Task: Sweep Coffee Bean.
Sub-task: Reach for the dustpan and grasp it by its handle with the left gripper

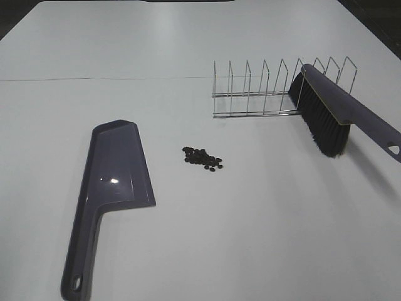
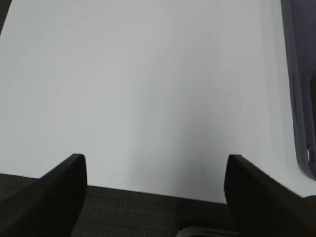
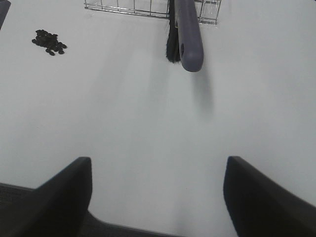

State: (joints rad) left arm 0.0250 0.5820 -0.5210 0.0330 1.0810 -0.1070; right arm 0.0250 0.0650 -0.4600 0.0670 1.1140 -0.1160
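A small pile of dark coffee beans (image 1: 203,159) lies on the white table near the middle; it also shows in the right wrist view (image 3: 49,42). A purple dustpan (image 1: 111,185) lies flat to the left of the beans, handle toward the front; its edge shows in the left wrist view (image 2: 299,94). A purple brush with black bristles (image 1: 326,116) leans in a wire rack (image 1: 269,91) at the back right; its handle (image 3: 187,34) points toward my right gripper. My left gripper (image 2: 155,190) and right gripper (image 3: 157,192) are both open, empty, above the table's front edge.
The wire rack (image 3: 148,9) stands behind and to the right of the beans. The white table (image 1: 263,213) ends at a dark edge near both grippers (image 2: 148,207).
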